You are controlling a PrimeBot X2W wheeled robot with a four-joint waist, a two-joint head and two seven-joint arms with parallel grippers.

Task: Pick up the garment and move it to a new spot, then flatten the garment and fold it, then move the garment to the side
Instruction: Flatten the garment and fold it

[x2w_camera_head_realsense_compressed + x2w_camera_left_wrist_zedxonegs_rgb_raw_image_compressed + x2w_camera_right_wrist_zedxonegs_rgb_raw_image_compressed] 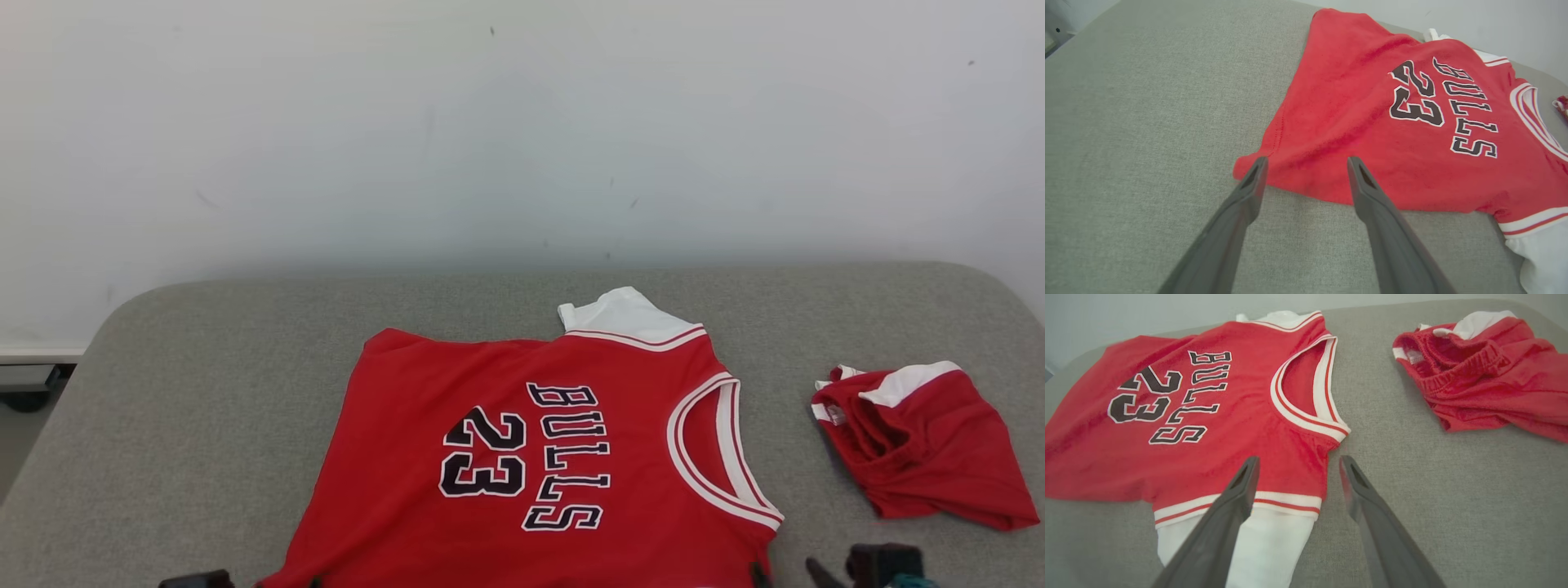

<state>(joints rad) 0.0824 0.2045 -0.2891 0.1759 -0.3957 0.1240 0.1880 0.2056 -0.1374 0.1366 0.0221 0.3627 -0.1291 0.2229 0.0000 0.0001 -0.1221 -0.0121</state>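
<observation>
Here, jersey spread on pad, left pincer and right pincer agape, empty.

A red sleeveless basketball jersey carries black "BULLS 23" lettering outlined in white, with white trim striped in red and white under-sleeves. It lies on a flecked grey woven cushion. Right of the jersey are crumpled red fabric shorts, white-panelled.

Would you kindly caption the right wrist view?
Open right gripper poised at the red jersey; red shorts lie apart on the grey surface.
</observation>
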